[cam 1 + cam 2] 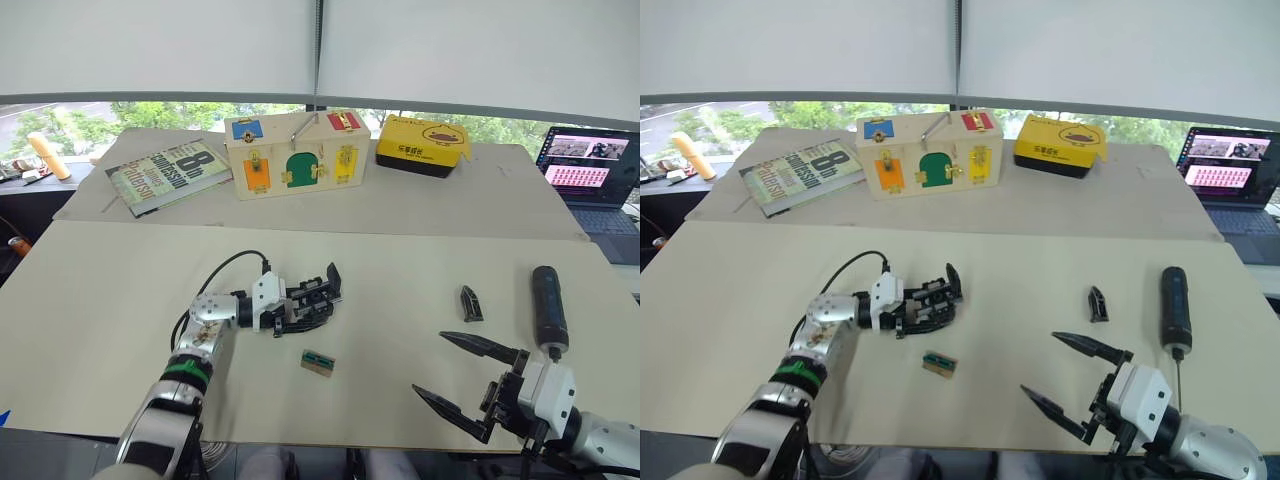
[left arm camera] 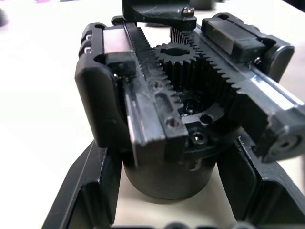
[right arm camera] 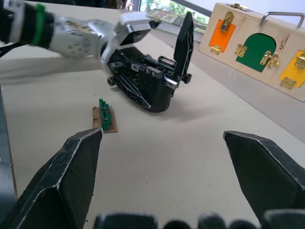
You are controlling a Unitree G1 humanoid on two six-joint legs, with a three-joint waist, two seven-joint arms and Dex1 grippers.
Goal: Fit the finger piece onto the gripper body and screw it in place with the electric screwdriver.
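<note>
Beige table [image 1: 120,300] — left gripper [image 1: 300,308] clasping gripper body [image 1: 312,300]

book [image 1: 166,176] lay at counter's [image 1: 90,300] far-left | wooden latch box [image 1: 297,153] far-centre | yellow case [image 1: 422,146] far-right | laptop [image 1: 590,180] right edge | green-tan block [image 1: 318,363] near-centre

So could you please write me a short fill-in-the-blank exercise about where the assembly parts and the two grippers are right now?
1. The left gripper is closed around the ____.
2. The right gripper is ____ and holds nothing.
3. The finger piece lies on the table between the gripper body and the ____.
4. The small green-and-tan block lies nearer the ____ gripper.

Missing words: gripper body; open; electric screwdriver; left
</note>
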